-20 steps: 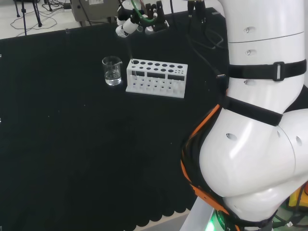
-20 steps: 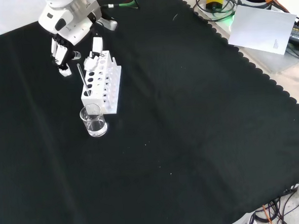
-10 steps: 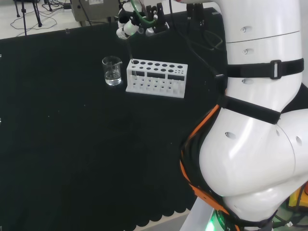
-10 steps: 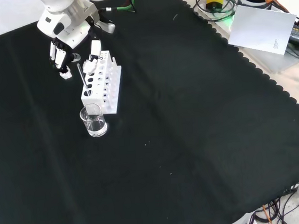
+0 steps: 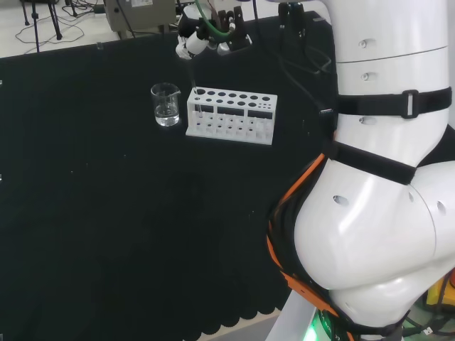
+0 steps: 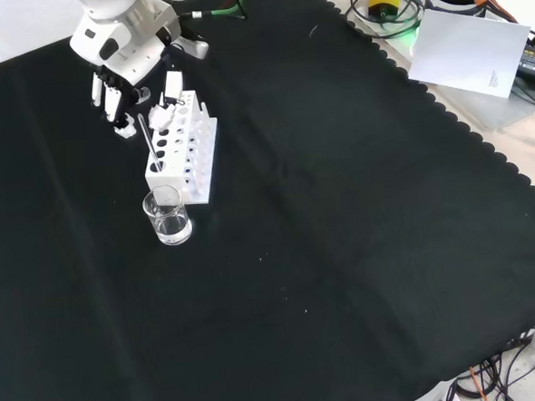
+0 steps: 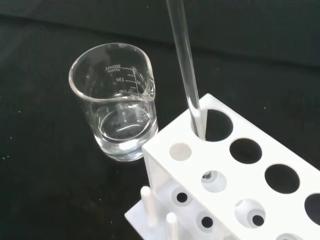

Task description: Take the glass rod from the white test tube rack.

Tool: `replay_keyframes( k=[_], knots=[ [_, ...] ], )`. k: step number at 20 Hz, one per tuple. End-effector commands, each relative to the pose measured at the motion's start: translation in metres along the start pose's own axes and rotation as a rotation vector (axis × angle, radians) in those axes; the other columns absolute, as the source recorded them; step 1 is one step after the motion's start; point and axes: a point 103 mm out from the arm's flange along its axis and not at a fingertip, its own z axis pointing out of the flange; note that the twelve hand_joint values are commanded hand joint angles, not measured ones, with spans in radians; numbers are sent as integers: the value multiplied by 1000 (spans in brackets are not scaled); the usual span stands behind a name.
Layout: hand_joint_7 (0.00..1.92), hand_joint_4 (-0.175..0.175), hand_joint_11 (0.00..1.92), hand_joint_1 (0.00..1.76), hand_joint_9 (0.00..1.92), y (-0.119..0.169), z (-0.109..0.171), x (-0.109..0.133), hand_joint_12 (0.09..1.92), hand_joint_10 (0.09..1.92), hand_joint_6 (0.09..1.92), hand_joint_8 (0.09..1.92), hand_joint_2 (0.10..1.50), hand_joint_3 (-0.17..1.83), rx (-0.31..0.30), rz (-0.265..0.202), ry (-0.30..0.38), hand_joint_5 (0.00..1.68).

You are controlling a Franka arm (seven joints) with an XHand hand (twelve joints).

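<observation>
We find the glass rod standing in the end hole of the white test tube rack, the hole nearest the beaker. It leans a little off upright, and in the wrist view its lower end can be seen through the opening in the rack's middle shelf. In the front view the rod rises from the rack's near end, its upper end between the hand's fingers and thumb.

The hand hangs over the rack's rod end, in the front view with fingers pointing down on the left of the rod and the thumb on the right over the rack top. The fingers are fairly straight and set apart (we see a gap on either side of the rod), and we cannot tell that any part of the hand touches the rod. In the head view the hand sits above and behind the rack's left end, with the rod as a faint line beneath it.

A clear glass beaker stands just beside the rack's rod end, apart from it, upright on the black cloth. It holds a shallow layer of clear liquid. In the head view the beaker is left of the rack; in the front view the beaker is nearer than it.
</observation>
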Motion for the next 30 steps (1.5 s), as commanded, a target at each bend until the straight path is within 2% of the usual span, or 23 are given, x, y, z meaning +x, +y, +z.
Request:
replay_keyframes(
  k=[1,4,15,18,20,22,25,29,30],
  knots=[
    [1154,-175,772,808,1559,0,0,0,1301,1119,868,1124,899,542,-15,-12,0,662],
    [1157,-175,772,812,1567,-5,-2,12,1299,1119,869,1126,898,545,-19,-8,-10,669],
    [1164,-175,792,844,1601,-6,0,18,1287,1098,869,1125,886,565,-17,-10,-6,696],
    [1178,-175,826,870,1622,-5,-1,23,1260,1072,852,1110,873,582,-31,-7,-33,739],
    [1212,-175,868,912,1639,-4,-3,29,1235,1045,821,1082,861,596,-52,-2,-54,831],
    [1280,-172,922,1060,1656,-4,-4,30,1208,1001,967,1047,936,404,-81,4,-63,928],
    [1374,-175,1050,1150,1656,-5,-9,30,1125,946,947,1036,944,308,-120,19,-91,1028],
    [1410,-175,1206,1178,1650,-9,-20,30,957,918,910,1050,842,462,-178,41,-129,1086],
    [1318,-175,1210,1220,1635,-11,-24,30,919,931,931,1035,772,585,-194,49,-131,1095]
  ],
)
